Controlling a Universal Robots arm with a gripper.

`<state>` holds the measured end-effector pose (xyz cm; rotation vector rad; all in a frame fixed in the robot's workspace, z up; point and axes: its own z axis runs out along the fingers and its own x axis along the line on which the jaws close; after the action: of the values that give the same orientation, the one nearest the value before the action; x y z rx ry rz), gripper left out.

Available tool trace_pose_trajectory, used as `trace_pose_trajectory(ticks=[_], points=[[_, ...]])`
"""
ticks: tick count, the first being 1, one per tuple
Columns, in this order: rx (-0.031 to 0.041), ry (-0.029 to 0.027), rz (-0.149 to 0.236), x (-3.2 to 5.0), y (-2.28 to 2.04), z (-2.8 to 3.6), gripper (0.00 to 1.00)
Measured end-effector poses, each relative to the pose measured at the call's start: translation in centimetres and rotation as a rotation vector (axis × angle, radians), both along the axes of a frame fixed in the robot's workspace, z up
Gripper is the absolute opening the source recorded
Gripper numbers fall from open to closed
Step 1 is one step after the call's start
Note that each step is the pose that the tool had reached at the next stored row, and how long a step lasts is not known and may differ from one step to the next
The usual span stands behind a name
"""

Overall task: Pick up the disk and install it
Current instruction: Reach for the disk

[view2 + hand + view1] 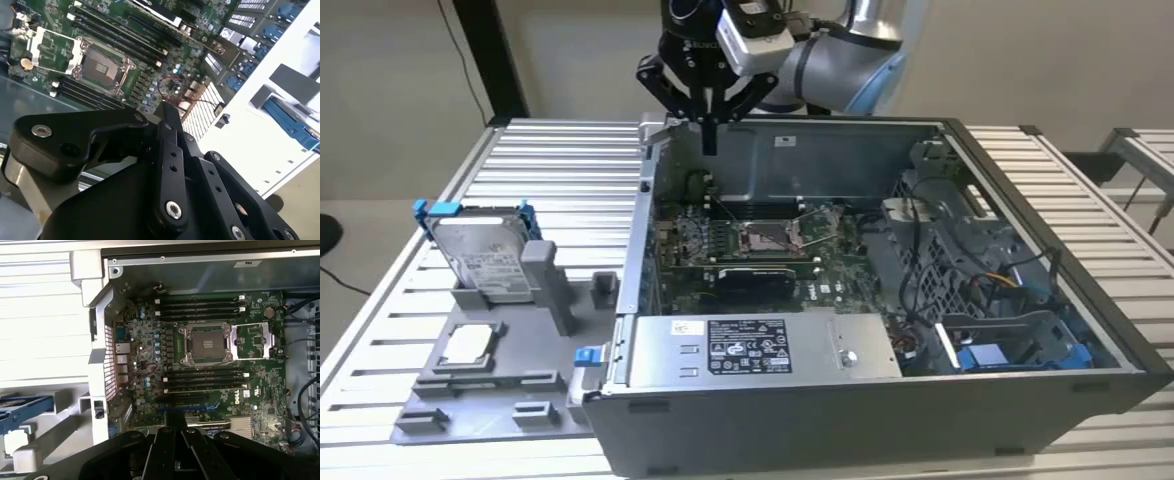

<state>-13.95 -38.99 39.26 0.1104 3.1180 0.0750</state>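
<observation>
Above the open computer case, the gripper hangs with jaws together, holding nothing; well apart, the disk leans in a grey holder on the desk.

The arm is round and silver-grey, with a light blue cap on its joint. A small grey camera box sits right by the top of the black gripper. The gripper's flat black links have shiny silver screws and little round holes.
</observation>
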Motion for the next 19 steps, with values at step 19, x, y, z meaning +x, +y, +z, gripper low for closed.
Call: trace_pose_trajectory(ticks=[19], points=[[0.0, 0.0, 0.0, -5.54, 0.0, 0.0, 0.0]])
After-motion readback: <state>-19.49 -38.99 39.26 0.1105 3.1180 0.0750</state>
